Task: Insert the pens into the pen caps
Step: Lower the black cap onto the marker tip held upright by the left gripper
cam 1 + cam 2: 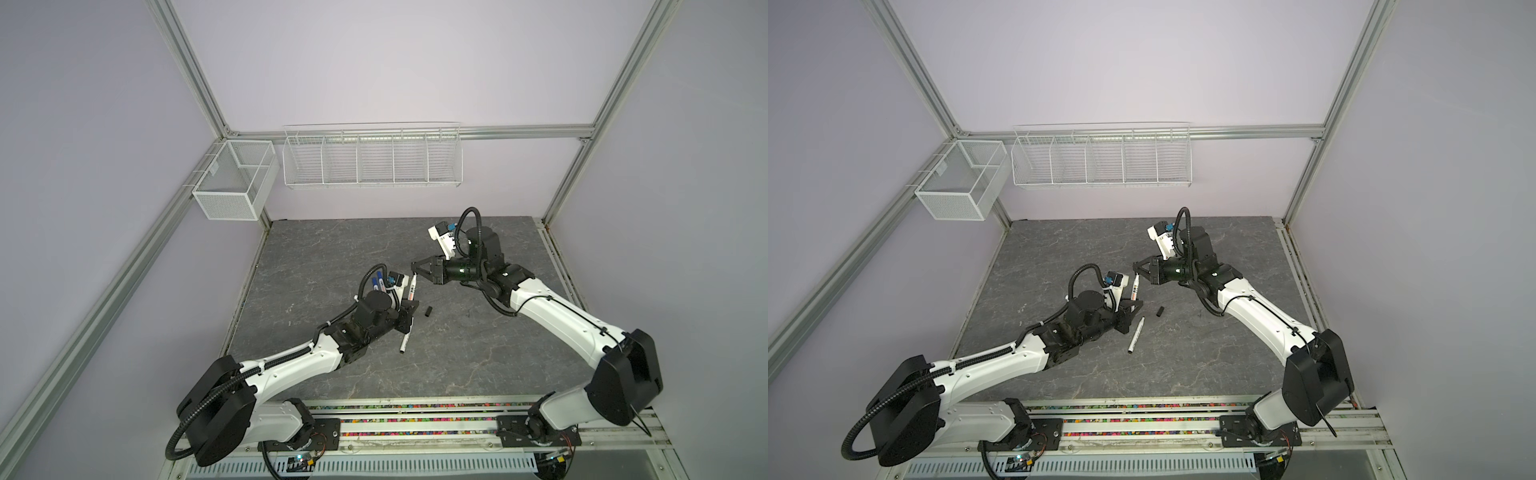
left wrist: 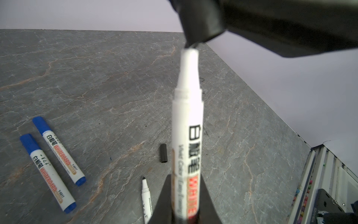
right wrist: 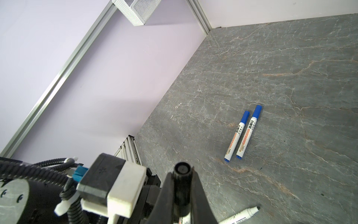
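- While an uncapped marker [image 2: 145,195] and a spare black cap [image 2: 163,153] wait on the table, the left gripper [image 2: 185,177] clamps a whiteboard marker [image 2: 187,116] mid-barrel.
- Its nib meets the black cap [image 3: 181,186] pinched in the right gripper [image 3: 182,175]; next probably comes a straight, aligned push.
- Beyond, two blue-capped markers [image 2: 59,151] lie finished.

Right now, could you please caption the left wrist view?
Left end effector holds an uncapped pen, tip at the raised black cap.

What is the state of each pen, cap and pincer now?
left pincer: shut on held pen.
right pincer: shut on held cap.
held pen: uncapped, tip at held cap's mouth.
blue pens: capped, lying side by side.
loose pen: uncapped, lying on table.
loose cap: lying on table, off any pen.
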Robot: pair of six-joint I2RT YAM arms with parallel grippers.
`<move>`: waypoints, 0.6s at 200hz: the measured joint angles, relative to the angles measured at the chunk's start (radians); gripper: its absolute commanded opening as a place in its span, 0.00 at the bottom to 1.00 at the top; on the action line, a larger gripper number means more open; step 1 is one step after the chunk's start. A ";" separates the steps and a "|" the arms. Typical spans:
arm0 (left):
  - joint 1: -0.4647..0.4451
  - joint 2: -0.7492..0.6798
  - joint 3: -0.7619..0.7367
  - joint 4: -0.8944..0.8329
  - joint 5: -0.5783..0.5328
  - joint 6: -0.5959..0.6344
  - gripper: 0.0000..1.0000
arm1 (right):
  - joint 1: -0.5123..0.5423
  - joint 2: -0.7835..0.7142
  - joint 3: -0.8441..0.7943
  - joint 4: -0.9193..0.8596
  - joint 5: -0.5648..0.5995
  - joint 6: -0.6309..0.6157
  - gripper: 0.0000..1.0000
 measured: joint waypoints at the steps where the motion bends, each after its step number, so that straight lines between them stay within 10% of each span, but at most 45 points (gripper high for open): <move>1: 0.000 0.000 0.000 0.000 0.000 0.000 0.00 | 0.000 0.000 0.000 0.000 0.000 0.000 0.07; 120: 0.000 0.000 0.000 0.005 0.015 0.000 0.00 | 0.002 0.006 0.021 -0.008 0.032 -0.019 0.07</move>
